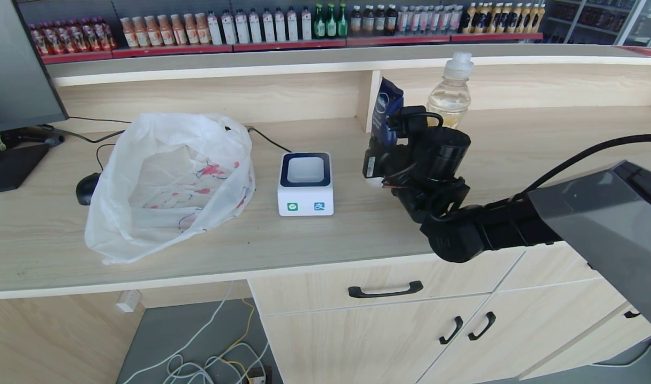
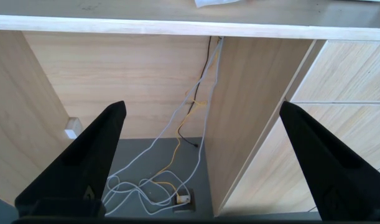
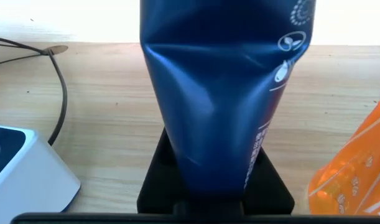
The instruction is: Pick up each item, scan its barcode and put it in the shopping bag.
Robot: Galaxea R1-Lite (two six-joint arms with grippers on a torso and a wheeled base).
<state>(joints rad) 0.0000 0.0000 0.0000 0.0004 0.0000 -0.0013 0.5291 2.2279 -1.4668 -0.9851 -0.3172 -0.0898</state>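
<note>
A dark blue packet (image 1: pixel 386 106) stands upright to the right of the white scanner (image 1: pixel 305 184), with my right gripper (image 1: pixel 381 160) shut on its lower part. In the right wrist view the blue packet (image 3: pixel 227 93) sits between the black fingers (image 3: pixel 162 180) of the right gripper (image 3: pixel 216 186). The white plastic shopping bag (image 1: pixel 170 181) lies open on the counter, left of the scanner. Behind the right arm stands a clear bottle (image 1: pixel 450 90) with a white cap. My left gripper (image 2: pixel 202 168) hangs open in front of the counter edge, holding nothing.
The clear bottle's orange label shows beside the blue packet. A black mouse (image 1: pixel 86 188) and a monitor stand (image 1: pixel 10 165) are left of the bag. Cables (image 2: pixel 177 149) hang under the counter. A raised shelf wall (image 1: pixel 368 101) runs along the back.
</note>
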